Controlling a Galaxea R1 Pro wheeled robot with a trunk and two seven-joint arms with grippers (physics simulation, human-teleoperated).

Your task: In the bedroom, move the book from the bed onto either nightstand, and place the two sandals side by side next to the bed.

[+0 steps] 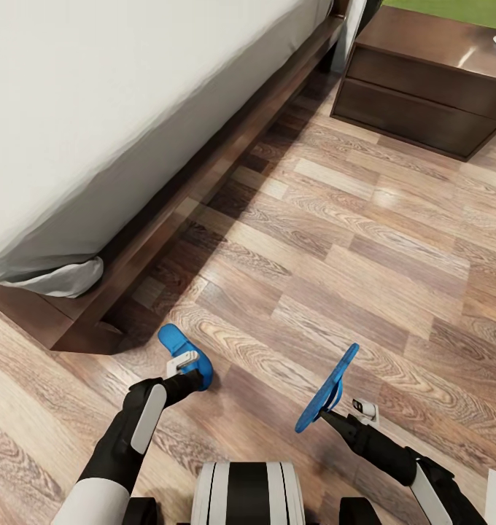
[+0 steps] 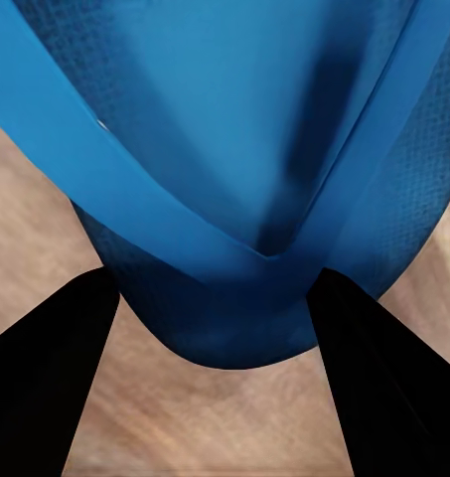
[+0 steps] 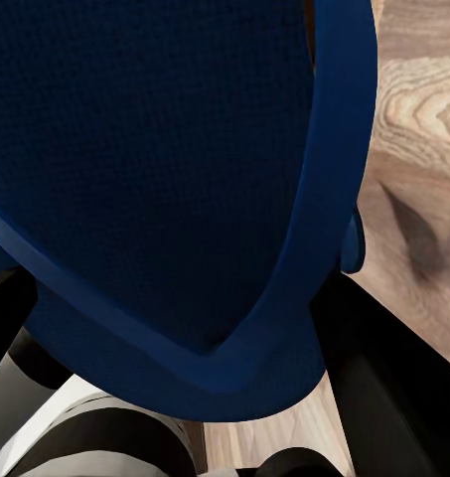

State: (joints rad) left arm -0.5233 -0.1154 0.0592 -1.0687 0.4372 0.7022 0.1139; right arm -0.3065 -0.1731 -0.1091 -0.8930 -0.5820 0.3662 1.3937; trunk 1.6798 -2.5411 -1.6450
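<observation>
Sandals (image 1: 184, 354) blue, matt, fine-textured soles; floor (image 1: 365, 240) wood-plank, slight sheen; nightstand (image 1: 423, 80) glossy dark wood; mattress (image 1: 95, 109) pale cloth.

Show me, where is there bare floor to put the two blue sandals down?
The light wood-plank floor lies bare between the dark-framed bed and the dark-brown nightstand. It is crowded low down, where the left gripper and right gripper each hold a bright blue sandal.
</observation>
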